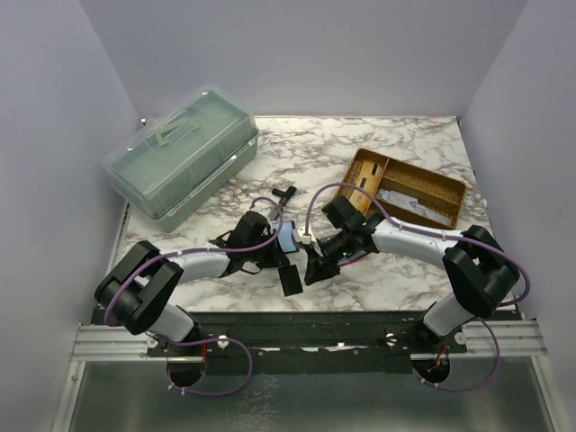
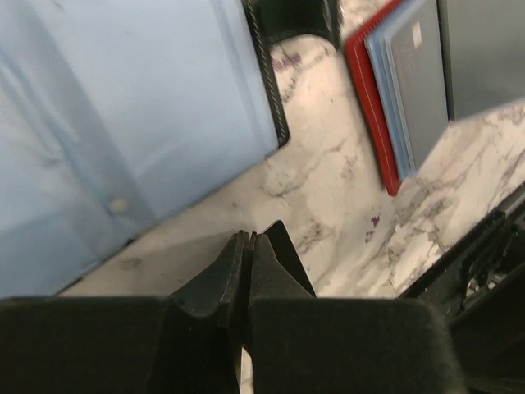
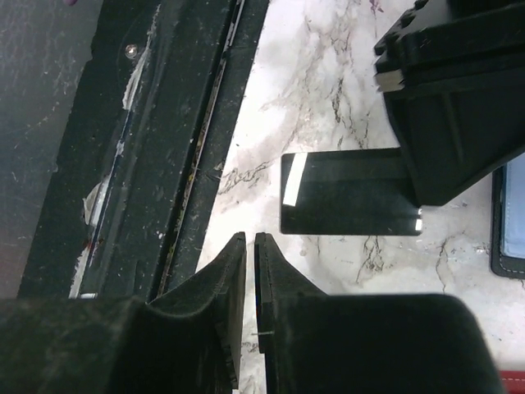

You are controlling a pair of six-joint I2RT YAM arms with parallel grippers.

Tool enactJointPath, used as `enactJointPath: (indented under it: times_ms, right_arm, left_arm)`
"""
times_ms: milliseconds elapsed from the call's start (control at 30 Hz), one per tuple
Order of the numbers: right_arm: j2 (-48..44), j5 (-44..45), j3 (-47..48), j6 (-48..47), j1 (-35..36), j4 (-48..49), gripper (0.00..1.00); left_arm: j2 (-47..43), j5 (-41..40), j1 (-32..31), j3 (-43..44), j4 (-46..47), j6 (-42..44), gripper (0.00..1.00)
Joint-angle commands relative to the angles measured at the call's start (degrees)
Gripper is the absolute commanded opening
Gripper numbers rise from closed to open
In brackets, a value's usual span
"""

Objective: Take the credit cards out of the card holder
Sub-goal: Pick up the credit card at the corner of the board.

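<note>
Left fingers [image 2: 230, 275]: pressed shut on a dark card, over bare counter [image 2: 328, 189] just below the light blue card [image 2: 123, 107] in its black holder [image 2: 268, 90] at upper left. Right fingers [image 3: 234, 271]: a narrow slit with nothing seen in it, near the dark card [image 3: 344, 193] held by the left fingers at mid-frame, one end hidden by the other arm's housing [image 3: 459, 98]. Farther, upper right of the left wrist view: red holder [image 2: 367, 90] with blue and grey cards [image 2: 418, 82] stacked inside. Likely risks: fingers this narrow skid over a flat card and drag its holder, stacked cards come out together, or the dark card is nudged toward the rail [image 3: 164, 123] at the counter's edge.
</note>
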Motion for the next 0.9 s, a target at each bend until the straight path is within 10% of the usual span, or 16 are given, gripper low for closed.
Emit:
enactJointPath:
  times_ms: [0,867]
  right_arm:
    - [-1.4,-2.1,-0.1,-4.2,1.4,-2.5,0.17]
    - [-3.7,19.4,0.1,-7.4,18.2,-3.7,0.51]
  left_arm:
    - [0.0,2.5,-3.4,-2.0,-6.1,-0.8,0.00]
    - [-3.4,4.4,-5.8,-4.8,-8.8,-5.3,0.00]
